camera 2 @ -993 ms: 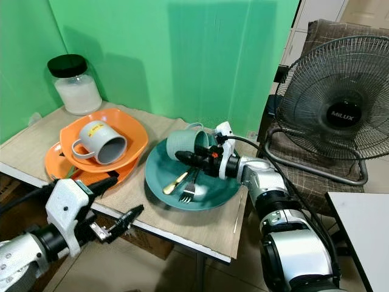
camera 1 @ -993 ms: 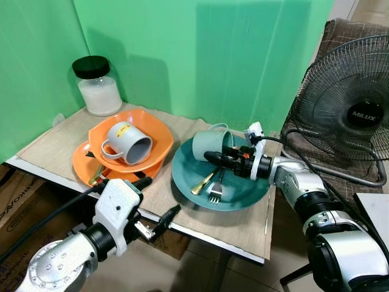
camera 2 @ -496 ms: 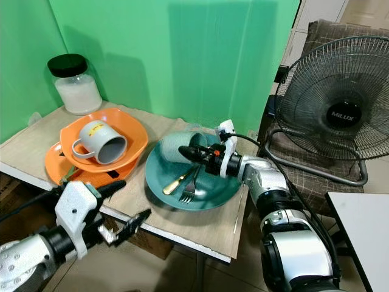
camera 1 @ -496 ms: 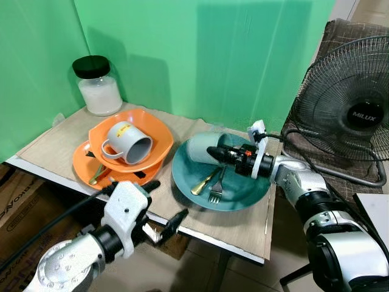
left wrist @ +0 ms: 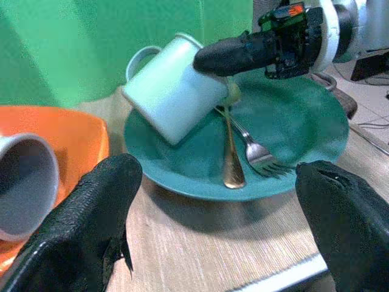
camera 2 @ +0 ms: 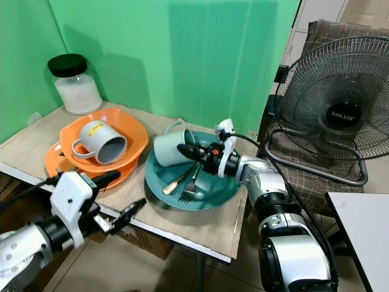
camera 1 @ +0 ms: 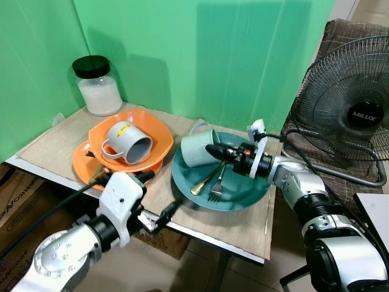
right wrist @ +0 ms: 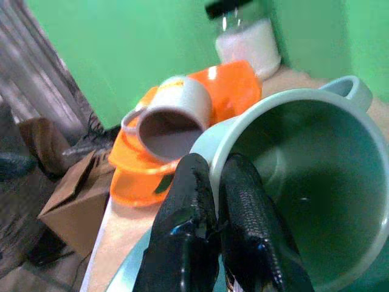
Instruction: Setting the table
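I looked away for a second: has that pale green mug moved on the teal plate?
Yes. The pale green mug, pinched at its rim by the right gripper, has shifted toward the orange bowl, reaching the teal plate's left edge.

Right arm extended forward and inward, its hand [camera 2: 189,151] with both black fingers [right wrist: 243,243] pinched together on a rim (wrist roughly level). Left arm bent low in front of the body, its hand [camera 1: 155,201] with fingers [left wrist: 85,225] spread wide apart, holding nothing.
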Controlling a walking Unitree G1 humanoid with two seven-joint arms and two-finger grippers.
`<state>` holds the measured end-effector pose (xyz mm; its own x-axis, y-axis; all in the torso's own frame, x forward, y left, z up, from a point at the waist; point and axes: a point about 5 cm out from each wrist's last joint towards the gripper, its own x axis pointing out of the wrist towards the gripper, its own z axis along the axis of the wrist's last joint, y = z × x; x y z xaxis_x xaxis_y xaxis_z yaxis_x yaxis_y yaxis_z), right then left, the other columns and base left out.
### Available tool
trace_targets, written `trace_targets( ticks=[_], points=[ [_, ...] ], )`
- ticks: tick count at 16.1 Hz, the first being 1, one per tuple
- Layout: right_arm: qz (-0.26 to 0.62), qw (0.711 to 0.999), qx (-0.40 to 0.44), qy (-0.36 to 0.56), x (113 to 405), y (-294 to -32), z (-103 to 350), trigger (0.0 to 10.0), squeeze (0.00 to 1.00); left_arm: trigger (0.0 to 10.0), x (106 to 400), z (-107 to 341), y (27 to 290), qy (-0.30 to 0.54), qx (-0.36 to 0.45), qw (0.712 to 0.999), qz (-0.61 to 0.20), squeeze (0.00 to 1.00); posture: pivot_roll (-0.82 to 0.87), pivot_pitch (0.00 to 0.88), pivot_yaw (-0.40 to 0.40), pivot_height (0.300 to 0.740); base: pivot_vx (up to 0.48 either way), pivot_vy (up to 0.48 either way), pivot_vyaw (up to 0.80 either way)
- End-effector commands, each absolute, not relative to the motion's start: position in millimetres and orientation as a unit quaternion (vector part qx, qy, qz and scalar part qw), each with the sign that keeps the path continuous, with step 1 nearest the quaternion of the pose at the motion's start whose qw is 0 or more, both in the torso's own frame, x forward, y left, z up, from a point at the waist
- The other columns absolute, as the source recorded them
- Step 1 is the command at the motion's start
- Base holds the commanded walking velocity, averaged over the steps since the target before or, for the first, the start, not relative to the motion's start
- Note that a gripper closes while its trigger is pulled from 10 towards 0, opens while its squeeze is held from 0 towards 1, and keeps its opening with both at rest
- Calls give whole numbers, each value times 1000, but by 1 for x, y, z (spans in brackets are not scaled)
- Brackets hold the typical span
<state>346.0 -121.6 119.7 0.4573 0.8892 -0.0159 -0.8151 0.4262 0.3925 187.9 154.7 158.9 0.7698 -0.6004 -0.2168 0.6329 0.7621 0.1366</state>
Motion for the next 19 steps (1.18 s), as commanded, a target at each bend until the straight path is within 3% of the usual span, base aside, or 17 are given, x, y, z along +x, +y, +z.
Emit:
trace_targets(
  ticks=[1, 4, 7, 12, 13, 16, 19],
  points=[
    [491, 851, 174, 71, 351, -130, 135, 0, 0, 10000, 190, 162, 158, 70, 103, 939, -321, 0, 90, 0, 16, 740, 0, 0, 0],
    [461, 872, 165, 4, 346, -142, 160, 0, 0, 10000, 192, 169, 159, 49, 90, 948, -301, 0, 77, 0, 27, 740, 0, 0, 0],
    [429, 892, 138, -39, 312, -149, 179, 0, 0, 10000, 194, 171, 154, 31, 85, 958, -272, 0, 56, 0, 39, 740, 0, 0, 0],
    [357, 927, 99, -59, 284, -147, 187, 0, 0, 10000, 203, 169, 156, 23, 98, 975, -200, 0, 33, 0, 44, 740, 0, 0, 0],
    [317, 944, 62, -65, 268, -144, 190, 10000, 0, 10000, 210, 172, 156, 14, 98, 984, -149, 0, 24, 0, 42, 740, 0, 0, 0],
    [268, 960, 44, -74, 252, -145, 193, 10000, 0, 10000, 215, 177, 153, -3, 85, 990, -116, 0, 14, 0, 40, 740, 0, 0, 0],
    [184, 980, 45, -61, 242, -147, 187, 10000, 0, 10000, 219, 175, 147, -2, 93, 991, -99, 0, 6, 0, 33, 740, 0, 0, -800]
  ],
)
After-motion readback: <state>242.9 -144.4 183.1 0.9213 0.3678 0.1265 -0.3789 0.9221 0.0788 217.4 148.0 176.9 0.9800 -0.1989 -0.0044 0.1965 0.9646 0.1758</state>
